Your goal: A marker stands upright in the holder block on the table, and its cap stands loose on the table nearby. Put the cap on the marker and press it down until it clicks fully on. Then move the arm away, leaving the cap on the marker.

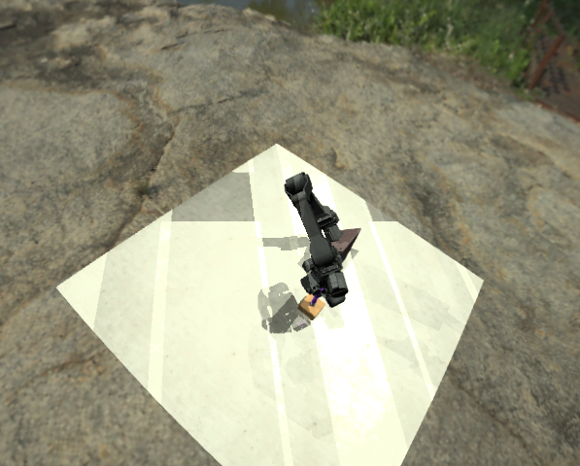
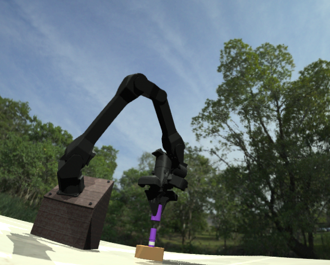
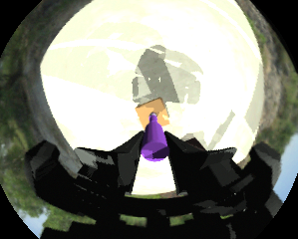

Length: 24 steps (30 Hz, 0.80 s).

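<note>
My gripper point(image 2: 158, 213) point(image 3: 153, 133) points down and is shut on the purple cap point(image 1: 322, 289) point(image 2: 156, 215) point(image 3: 154, 148). The purple marker point(image 1: 313, 301) point(image 2: 152, 234) point(image 3: 153, 122) stands upright in the orange-brown holder block point(image 1: 319, 307) point(image 2: 149, 253) point(image 3: 145, 113). It has a white band near its foot and a dark tip at its top. In the exterior view the cap hangs just above the tip, a little to the right and slightly tilted, with a narrow gap between them. In the wrist view cap and marker overlap nearly in line. The inside of the cap is hidden.
The arm's dark wooden base block point(image 1: 347, 242) point(image 2: 64, 219) stands behind the holder. The pale table point(image 1: 204, 301) point(image 2: 204, 259) carries shadows of the arm beside the holder. Rock surrounds the table.
</note>
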### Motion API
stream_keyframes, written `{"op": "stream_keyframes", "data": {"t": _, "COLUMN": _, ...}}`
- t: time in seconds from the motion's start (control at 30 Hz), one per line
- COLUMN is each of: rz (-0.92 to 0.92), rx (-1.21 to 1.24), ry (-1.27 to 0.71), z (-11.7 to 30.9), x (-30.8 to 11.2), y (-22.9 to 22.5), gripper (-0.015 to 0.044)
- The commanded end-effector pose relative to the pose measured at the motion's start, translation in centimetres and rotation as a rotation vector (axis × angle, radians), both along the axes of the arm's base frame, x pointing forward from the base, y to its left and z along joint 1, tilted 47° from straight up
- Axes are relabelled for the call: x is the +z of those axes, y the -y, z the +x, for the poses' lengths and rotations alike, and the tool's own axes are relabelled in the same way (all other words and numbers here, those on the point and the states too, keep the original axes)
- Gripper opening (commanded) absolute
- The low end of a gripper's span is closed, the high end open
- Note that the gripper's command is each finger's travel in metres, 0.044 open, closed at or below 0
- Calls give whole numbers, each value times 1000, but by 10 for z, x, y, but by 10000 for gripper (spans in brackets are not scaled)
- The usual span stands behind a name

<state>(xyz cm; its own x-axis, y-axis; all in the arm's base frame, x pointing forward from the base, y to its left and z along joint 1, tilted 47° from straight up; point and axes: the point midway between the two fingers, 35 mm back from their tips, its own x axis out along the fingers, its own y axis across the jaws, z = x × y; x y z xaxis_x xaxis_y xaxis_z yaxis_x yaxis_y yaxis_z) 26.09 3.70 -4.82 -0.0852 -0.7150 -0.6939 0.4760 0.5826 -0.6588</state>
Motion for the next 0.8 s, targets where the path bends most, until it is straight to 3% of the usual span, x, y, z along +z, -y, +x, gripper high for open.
{"op": "stream_keyframes", "data": {"t": 0.0, "rz": -4, "rx": -3, "ry": -1, "z": -2, "x": -3, "y": 3, "gripper": 0}}
{"op": "stream_keyframes", "data": {"t": 0.77, "rz": -5, "rx": -3, "ry": -1, "z": -5, "x": -30, "y": 30, "gripper": 0}}
